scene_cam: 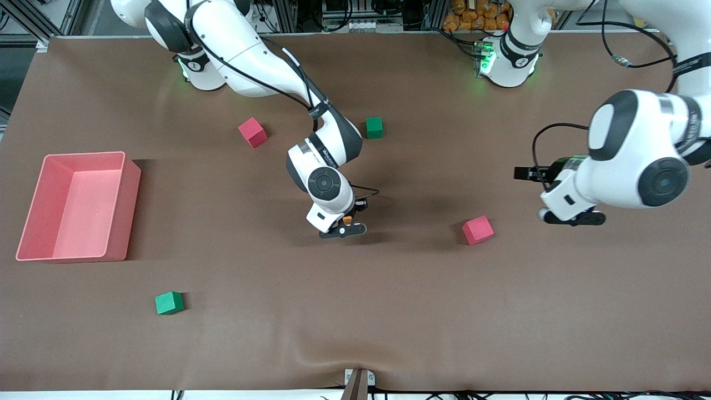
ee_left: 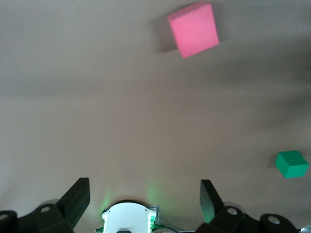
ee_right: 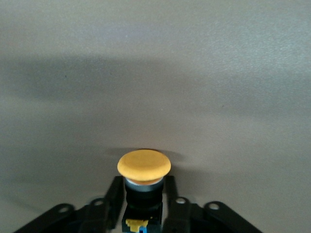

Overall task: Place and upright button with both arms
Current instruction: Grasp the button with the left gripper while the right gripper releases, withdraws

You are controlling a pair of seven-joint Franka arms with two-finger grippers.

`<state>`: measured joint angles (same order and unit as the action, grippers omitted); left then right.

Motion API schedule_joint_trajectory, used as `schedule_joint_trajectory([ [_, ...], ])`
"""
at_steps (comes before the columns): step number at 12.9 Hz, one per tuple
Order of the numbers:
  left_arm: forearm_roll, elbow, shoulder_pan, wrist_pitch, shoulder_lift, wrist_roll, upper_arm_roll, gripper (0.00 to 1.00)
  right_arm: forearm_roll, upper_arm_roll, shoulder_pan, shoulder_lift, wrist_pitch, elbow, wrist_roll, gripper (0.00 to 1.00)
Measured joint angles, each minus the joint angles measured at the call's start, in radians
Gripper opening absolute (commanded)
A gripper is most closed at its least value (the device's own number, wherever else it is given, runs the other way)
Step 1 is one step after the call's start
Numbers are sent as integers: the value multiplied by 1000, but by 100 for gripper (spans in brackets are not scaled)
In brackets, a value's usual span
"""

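The button (scene_cam: 347,220) has a round orange cap on a black-and-blue body. My right gripper (scene_cam: 344,226) is opening around its body, low over the middle of the table. In the right wrist view the orange cap (ee_right: 144,164) sticks out past the fingers (ee_right: 113,194), which are letting go of the black body, with bare brown table ahead. My left gripper (scene_cam: 574,217) is open and empty, up over the left arm's end of the table. In the left wrist view its two black fingers (ee_left: 75,201) stand wide apart with nothing between them.
A pink bin (scene_cam: 33,205) stands at the right arm's end. Red cubes (scene_cam: 253,131) (scene_cam: 477,229) and green cubes (scene_cam: 374,127) (scene_cam: 169,303) lie scattered. The left wrist view shows a red cube (ee_left: 193,29), a green cube (ee_left: 291,164) and a green-lit base (ee_left: 129,218).
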<state>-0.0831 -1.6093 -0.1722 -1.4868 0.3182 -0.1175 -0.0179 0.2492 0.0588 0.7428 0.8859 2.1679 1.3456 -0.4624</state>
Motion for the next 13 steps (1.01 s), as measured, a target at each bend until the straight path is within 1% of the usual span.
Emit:
schedule_joint_trajectory([
  [3, -5, 3, -46, -9, 14, -1, -3, 100, 0, 8, -2, -4, -4, -16, -11, 100],
  [4, -16, 7, -67, -12, 23, -1, -3, 100, 1, 13, -4, -13, -24, -25, -13, 100],
  [7, -80, 43, -154, -23, 83, -52, -5, 100, 0, 25, -36, -81, -150, -58, -16, 100],
  [10, -104, 125, -241, -59, 177, -148, -7, 100, -1, 32, -147, -208, -241, -72, -12, 100],
  [13, -162, 175, -325, -176, 264, -226, -8, 100, 0, 34, -312, -309, -410, -74, -3, 100],
])
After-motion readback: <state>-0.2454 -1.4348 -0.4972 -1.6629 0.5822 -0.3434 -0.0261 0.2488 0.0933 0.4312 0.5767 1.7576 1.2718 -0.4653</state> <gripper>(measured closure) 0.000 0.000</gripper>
